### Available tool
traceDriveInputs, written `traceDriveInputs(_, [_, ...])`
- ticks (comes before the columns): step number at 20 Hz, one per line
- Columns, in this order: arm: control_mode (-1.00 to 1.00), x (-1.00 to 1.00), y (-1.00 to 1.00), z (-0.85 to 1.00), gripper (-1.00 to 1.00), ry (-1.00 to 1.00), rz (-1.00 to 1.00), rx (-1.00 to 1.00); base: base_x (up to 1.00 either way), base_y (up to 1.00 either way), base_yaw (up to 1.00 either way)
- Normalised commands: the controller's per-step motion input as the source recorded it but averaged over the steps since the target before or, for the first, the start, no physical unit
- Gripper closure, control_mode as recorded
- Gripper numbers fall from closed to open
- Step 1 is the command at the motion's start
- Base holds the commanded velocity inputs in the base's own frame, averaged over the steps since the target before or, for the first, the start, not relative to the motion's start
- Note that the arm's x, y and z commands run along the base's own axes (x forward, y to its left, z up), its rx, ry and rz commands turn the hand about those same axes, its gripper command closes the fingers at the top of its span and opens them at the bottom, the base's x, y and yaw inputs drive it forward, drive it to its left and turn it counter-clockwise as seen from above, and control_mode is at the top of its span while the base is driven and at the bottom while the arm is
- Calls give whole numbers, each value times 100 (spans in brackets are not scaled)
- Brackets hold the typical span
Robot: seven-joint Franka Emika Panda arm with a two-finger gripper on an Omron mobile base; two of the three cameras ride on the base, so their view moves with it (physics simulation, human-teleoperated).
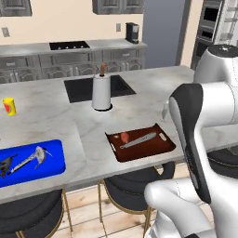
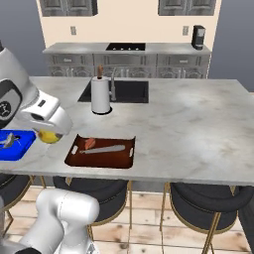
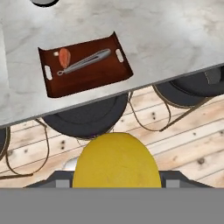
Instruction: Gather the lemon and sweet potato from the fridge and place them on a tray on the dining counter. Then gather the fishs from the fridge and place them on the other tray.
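Observation:
My gripper (image 2: pixel 47 135) is shut on the lemon (image 3: pixel 116 164), a bright-yellow ball that hangs over the floor and stools just off the near edge of the dining counter (image 2: pixel 198 129). On the counter ahead lies the reddish-brown tray (image 3: pixel 94 74), holding the orange-red sweet potato (image 3: pixel 64 57) and a long grey pair of tongs (image 3: pixel 85 62). The blue tray (image 1: pixel 53 155) sits further left with grey fish (image 1: pixel 33 158) in it. In the right base view the lemon (image 2: pixel 47 136) hovers between the blue tray (image 2: pixel 22 145) and the brown tray (image 2: pixel 101 156). Whether the fridge shows I cannot tell.
A white paper-towel roll (image 1: pixel 101 92) stands by the dark inset sink (image 1: pixel 79 89). A yellow cup (image 1: pixel 9 106) is at the counter's left. Dark stools (image 3: pixel 87 118) line the near edge. A tall plain grey block (image 1: pixel 162 32) rises at the back.

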Motion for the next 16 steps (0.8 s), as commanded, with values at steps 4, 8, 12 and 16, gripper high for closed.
traceDriveInputs(4, [-100,83,0,-44,100,0,-1,0,0,0,0])
traceDriveInputs(8, [-100,71,-6,-42,100,2,-1,2,0,0,0])
traceDriveInputs(12, [-100,59,-8,-55,100,8,-3,0,0,0,0])
traceDriveInputs(16, [-100,57,-7,-65,100,8,-3,0,0,0,0])
